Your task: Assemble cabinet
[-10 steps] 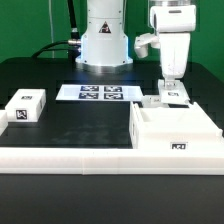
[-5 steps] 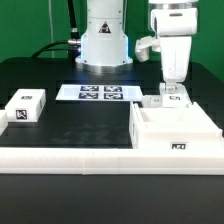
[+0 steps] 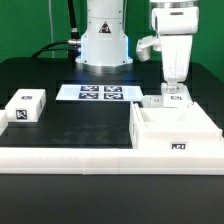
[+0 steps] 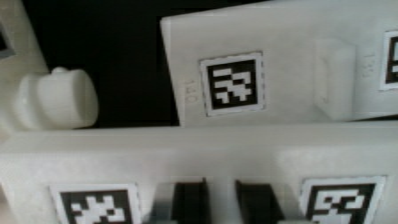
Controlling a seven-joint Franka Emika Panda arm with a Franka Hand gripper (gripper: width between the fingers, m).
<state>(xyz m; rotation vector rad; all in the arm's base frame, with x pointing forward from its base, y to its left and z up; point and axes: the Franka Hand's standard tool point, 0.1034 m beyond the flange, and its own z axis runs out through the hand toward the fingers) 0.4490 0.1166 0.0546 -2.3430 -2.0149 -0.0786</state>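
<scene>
The cabinet [image 3: 175,128], a large white open box with a tag on its front, stands at the exterior view's right. My gripper [image 3: 174,94] hangs straight down over its back edge, onto a small white tagged part [image 3: 160,100] there. In the wrist view the two dark fingers [image 4: 185,200] stand close together, shut on a thin pale strip of this white part [image 4: 89,170], which carries a tag on each side of them. Beyond it lies another white tagged face [image 4: 267,60], and a round white knob [image 4: 54,95] shows beside it.
A small loose white tagged block [image 3: 25,105] sits at the exterior view's left. The marker board [image 3: 100,93] lies before the robot's base [image 3: 105,40]. A long white rail [image 3: 70,158] runs along the table's near edge.
The gripper has edged very slightly toward the exterior view's right. Its jaws stay shut on the white part, which has moved with it, and nothing else has moved.
</scene>
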